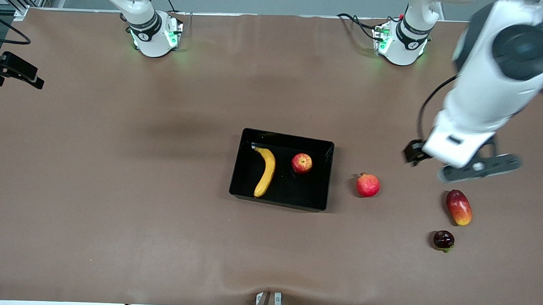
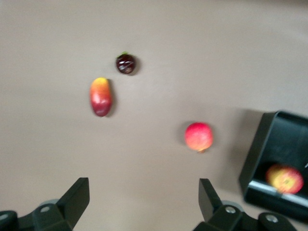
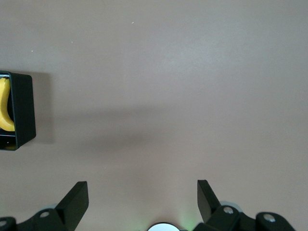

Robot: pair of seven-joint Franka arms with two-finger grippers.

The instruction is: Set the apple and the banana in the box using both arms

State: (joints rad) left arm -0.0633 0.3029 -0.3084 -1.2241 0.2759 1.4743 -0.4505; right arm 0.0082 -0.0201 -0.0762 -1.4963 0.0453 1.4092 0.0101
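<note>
The left gripper (image 2: pixel 144 202), black with two fingers spread wide and empty, hangs over bare brown table near the left arm's end, above an elongated red-yellow mango (image 1: pixel 459 207) and a small dark fruit (image 1: pixel 443 240). The right gripper (image 3: pixel 143 201) is likewise released and empty. A shallow glossy black box (image 1: pixel 326 173) at mid-table holds the long yellow banana (image 1: pixel 265 171) and the small red apple (image 1: pixel 301 163). A pinkish-red pomegranate (image 1: pixel 367 184) sits beside the box.

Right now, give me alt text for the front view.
A black box mid-table holds the banana and apple. A pomegranate, mango and dark fruit lie toward the left arm's end, under the raised left gripper.
</note>
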